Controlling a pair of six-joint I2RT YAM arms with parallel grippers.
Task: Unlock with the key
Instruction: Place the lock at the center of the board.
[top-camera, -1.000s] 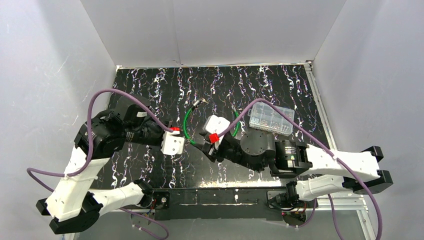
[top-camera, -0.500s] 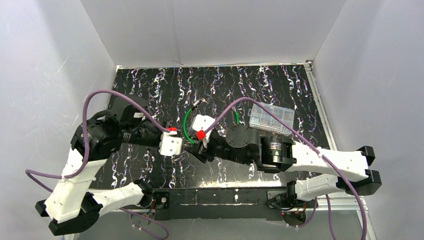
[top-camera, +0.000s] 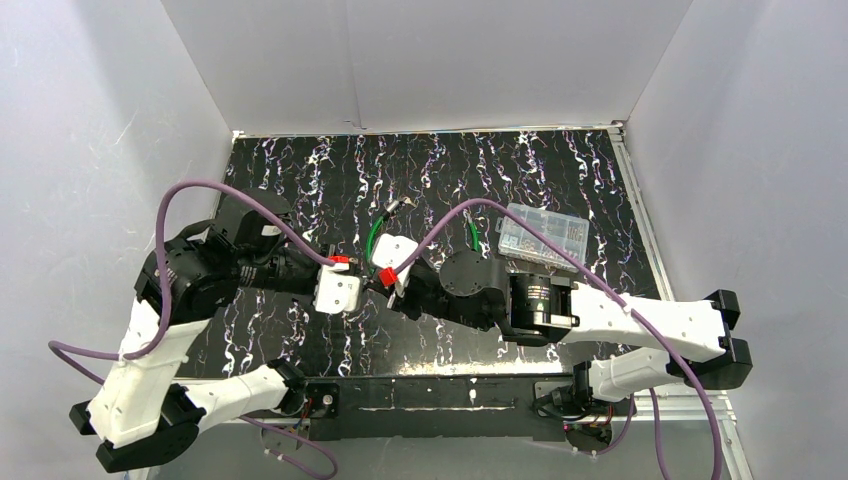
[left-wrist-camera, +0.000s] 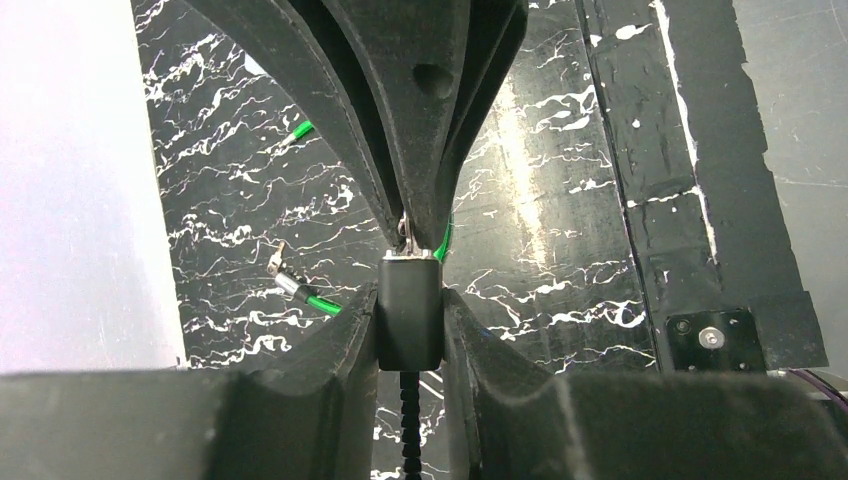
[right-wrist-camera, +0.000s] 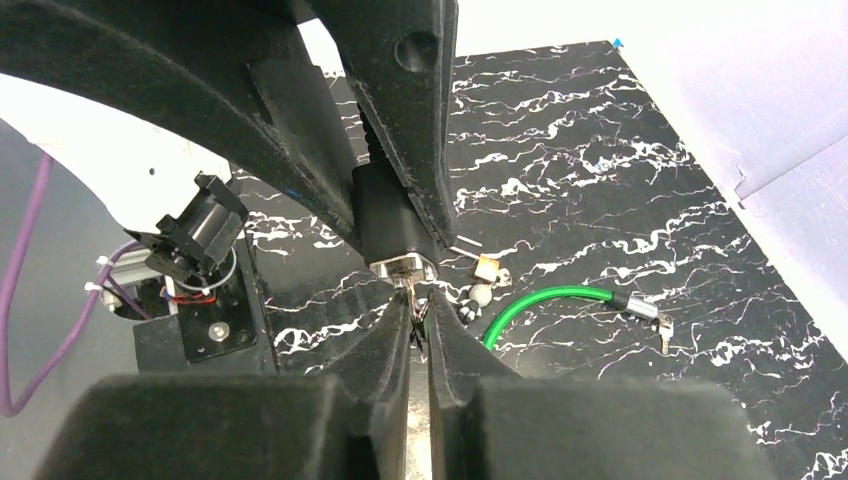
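The right gripper (right-wrist-camera: 418, 318), pinching the key (right-wrist-camera: 416, 298), could bend it if it sits misaligned in the lock (left-wrist-camera: 410, 320), which the left gripper (left-wrist-camera: 410, 300) clamps.

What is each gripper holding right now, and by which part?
The left gripper clamps the black lock body by its sides; the right gripper pinches the key at the lock's metal end.

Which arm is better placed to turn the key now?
Right. The right gripper pinches the key at the metal end of the black lock body, so a wrist twist should probably turn it. The left gripper is clamped around that body and should just brace it.
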